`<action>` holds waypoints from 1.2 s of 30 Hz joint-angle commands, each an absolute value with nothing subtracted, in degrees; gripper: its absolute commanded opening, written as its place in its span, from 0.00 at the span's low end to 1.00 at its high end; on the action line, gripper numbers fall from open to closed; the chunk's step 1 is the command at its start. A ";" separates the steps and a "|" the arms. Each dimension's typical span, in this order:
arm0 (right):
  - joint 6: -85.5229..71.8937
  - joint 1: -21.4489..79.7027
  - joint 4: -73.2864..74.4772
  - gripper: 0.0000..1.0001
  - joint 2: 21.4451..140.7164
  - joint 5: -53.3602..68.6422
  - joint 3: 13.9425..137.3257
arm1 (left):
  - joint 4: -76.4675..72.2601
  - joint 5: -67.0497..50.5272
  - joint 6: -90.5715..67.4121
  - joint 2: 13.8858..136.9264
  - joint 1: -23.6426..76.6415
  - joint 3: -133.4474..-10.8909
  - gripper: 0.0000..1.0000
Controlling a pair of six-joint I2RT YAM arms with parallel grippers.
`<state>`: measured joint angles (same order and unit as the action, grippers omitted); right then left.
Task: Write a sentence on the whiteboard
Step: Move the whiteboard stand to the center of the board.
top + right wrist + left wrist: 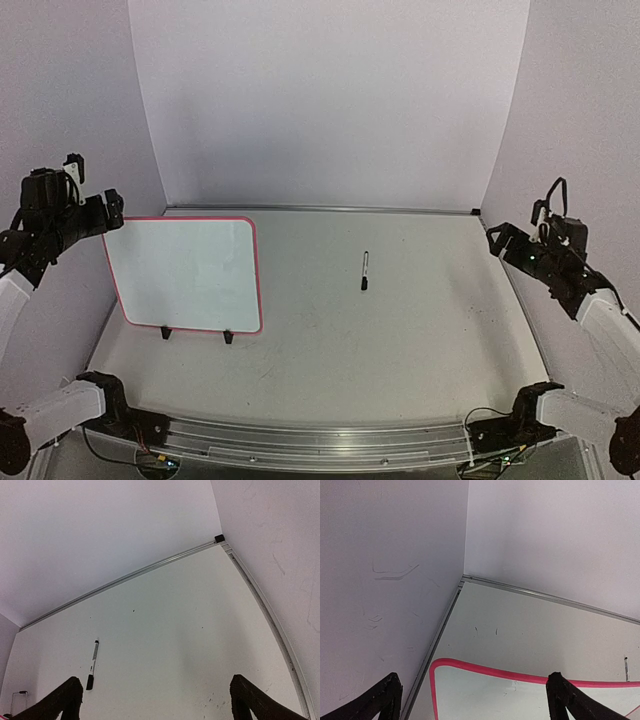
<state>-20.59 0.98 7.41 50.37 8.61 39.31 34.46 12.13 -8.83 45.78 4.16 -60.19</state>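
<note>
- Whiteboard writing has not started, by my reading: its face shows no marks and neither arm holds a pen.
- Left gripper hangs with its fingers spread wide and nothing between them. Its wrist view shows the board's far-left corner and pink rim below, between the two fingers.
- From above, that gripper sits just beside the board's far-left corner. Whether it touches the rim I cannot tell.
- Right gripper is likewise spread and empty, raised at the right side of the table, well apart from the board.
- Marker lies flat near the middle of the table, between the board and the right gripper, its dark cap end toward the near edge. In the right wrist view it is ahead and to the left of the fingers.
- The board stands on the left half of the table, propped on two black feet at its near edge.
- Step in hand, as I judge it: fetching the pen. The next move calls for the right arm to reach in and left, come down over the marker barrel and pinch it across its width. The cap would probably have to come off before any stroke.
- The left arm looks placed to steady the board while the other writes.
</note>
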 commanded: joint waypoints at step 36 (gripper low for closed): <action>-43.01 78.65 -2.34 0.72 119.33 -20.48 83.36 | 38.41 0.08 -25.74 34.72 3.94 -43.68 1.00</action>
